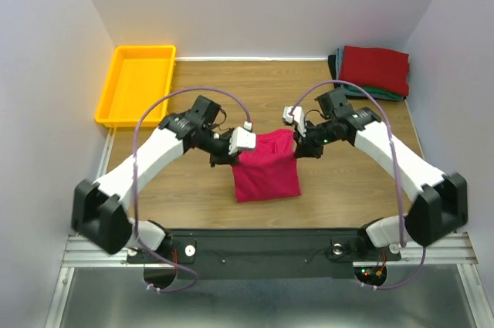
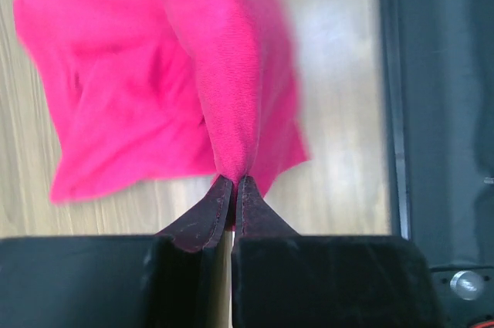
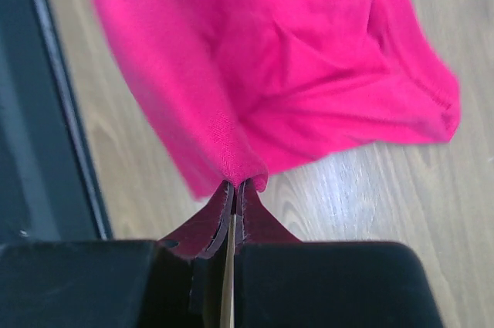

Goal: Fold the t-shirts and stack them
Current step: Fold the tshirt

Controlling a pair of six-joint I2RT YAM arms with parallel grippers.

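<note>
A crimson t-shirt [image 1: 266, 167] hangs over the middle of the wooden table, held up by its two upper corners. My left gripper [image 1: 234, 157] is shut on the left corner; in the left wrist view its fingertips [image 2: 234, 183] pinch a fold of the pink cloth [image 2: 224, 73]. On the right corner my right gripper [image 1: 299, 145] is shut too, and the right wrist view shows its tips [image 3: 235, 187] clamping the cloth [image 3: 309, 58]. The shirt's lower part trails on the table. A stack of folded t-shirts [image 1: 373, 69], dark red on top with teal-green and dark edges under it, lies at the back right.
A yellow plastic tray [image 1: 135, 85] sits at the back left corner. Light walls close the table on three sides. The dark base rail [image 1: 262, 247] of the arms runs along the near edge.
</note>
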